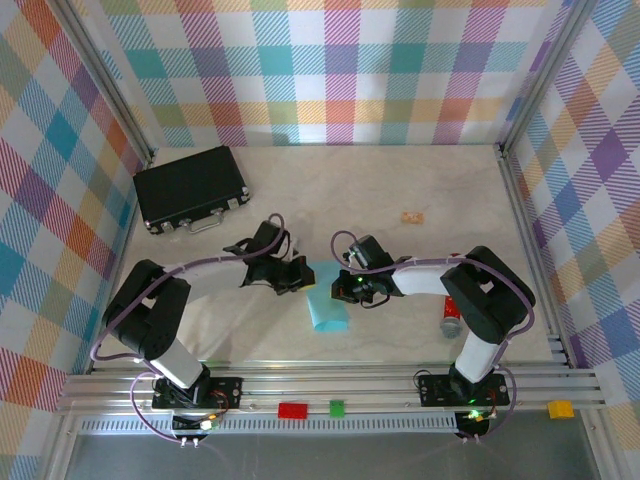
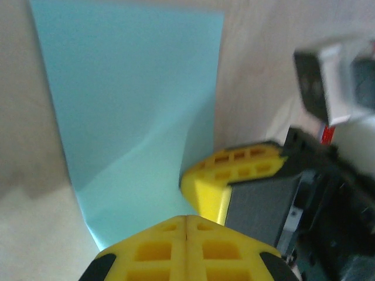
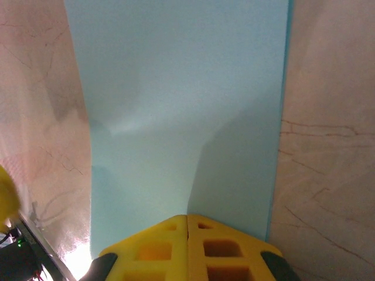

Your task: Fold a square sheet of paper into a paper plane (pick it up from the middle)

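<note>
Right now the square sheet of paper (image 1: 328, 312) lies on the table (image 1: 430, 180) nearer my bases than the black case (image 1: 190, 187) and off to that case's right; from above it shows as a narrow light turquoise strip rather than a full square. My left gripper (image 1: 298, 275) sits partway along the strip's length on the side towards the black case, its yellow fingers clenched flat together. My left wrist camera shows the left gripper (image 2: 187, 219) closed, with the sheet (image 2: 129, 88) running out from under its tip, a soft crease bending across the paper. My right gripper (image 1: 347, 287) is near the middle of the strip's length on the side away from the black case, just beside the left one, and its jaws are also pressed together. My right wrist view has the right gripper (image 3: 187, 218) meeting the sheet (image 3: 176, 88), which bows up towards the tip. Whether either gripper actually pinches paper I cannot tell
</note>
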`<control>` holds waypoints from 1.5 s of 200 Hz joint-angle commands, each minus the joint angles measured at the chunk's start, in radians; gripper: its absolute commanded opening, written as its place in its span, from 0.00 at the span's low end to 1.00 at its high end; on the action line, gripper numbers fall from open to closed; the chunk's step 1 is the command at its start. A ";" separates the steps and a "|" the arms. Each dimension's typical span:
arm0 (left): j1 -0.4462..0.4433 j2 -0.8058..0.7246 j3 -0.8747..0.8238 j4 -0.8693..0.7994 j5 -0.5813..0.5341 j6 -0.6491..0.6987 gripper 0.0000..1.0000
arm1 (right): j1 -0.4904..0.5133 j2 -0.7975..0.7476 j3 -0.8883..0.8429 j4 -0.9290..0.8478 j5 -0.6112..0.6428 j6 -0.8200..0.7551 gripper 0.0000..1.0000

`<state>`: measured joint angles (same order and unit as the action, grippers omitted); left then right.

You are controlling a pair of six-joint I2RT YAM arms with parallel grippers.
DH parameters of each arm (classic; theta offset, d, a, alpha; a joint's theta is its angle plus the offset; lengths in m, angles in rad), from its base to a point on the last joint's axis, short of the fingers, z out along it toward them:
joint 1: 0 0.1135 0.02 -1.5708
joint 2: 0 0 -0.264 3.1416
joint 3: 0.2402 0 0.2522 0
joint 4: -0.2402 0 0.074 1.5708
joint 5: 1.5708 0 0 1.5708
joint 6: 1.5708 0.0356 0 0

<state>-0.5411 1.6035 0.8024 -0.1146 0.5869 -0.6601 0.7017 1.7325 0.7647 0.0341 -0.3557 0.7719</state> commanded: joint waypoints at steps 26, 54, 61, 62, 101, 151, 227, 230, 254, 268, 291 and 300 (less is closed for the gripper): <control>-0.010 0.074 -0.038 0.067 0.080 0.007 0.01 | 0.009 0.056 -0.074 -0.203 0.111 0.007 0.00; -0.010 0.098 -0.046 -0.042 0.009 0.098 0.01 | 0.010 0.055 -0.080 -0.197 0.113 0.012 0.00; -0.010 0.103 -0.055 -0.056 -0.014 0.116 0.01 | 0.010 0.052 -0.083 -0.194 0.116 0.013 0.00; -0.010 0.103 -0.057 -0.057 -0.016 0.118 0.01 | 0.010 0.052 -0.083 -0.194 0.116 0.013 0.00; -0.008 0.119 -0.107 -0.081 -0.088 0.169 0.01 | 0.010 0.045 -0.094 -0.190 0.123 0.019 0.00; -0.011 -0.014 -0.102 -0.003 -0.041 0.040 0.02 | 0.012 0.054 -0.100 -0.179 0.121 0.023 0.00; -0.040 0.012 -0.167 0.161 0.051 -0.056 0.03 | 0.013 0.058 -0.097 -0.177 0.122 0.025 0.00; -0.041 0.019 -0.173 0.166 0.053 -0.056 0.03 | 0.013 0.058 -0.097 -0.178 0.122 0.026 0.00; -0.042 0.044 -0.210 0.151 0.029 -0.024 0.02 | 0.013 0.062 -0.097 -0.177 0.123 0.024 0.00; -0.043 0.037 -0.228 0.102 -0.015 0.016 0.02 | 0.013 0.064 -0.097 -0.178 0.123 0.025 0.00; -0.042 0.011 -0.230 -0.009 -0.090 0.082 0.02 | 0.015 0.064 -0.098 -0.178 0.124 0.026 0.00; -0.042 -0.002 -0.229 -0.027 -0.099 0.090 0.02 | 0.015 0.065 -0.097 -0.179 0.125 0.025 0.00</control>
<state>-0.5758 1.6180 0.6117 0.0460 0.5987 -0.6422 0.7082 1.7214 0.7338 0.0830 -0.3412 0.7975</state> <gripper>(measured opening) 0.050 0.059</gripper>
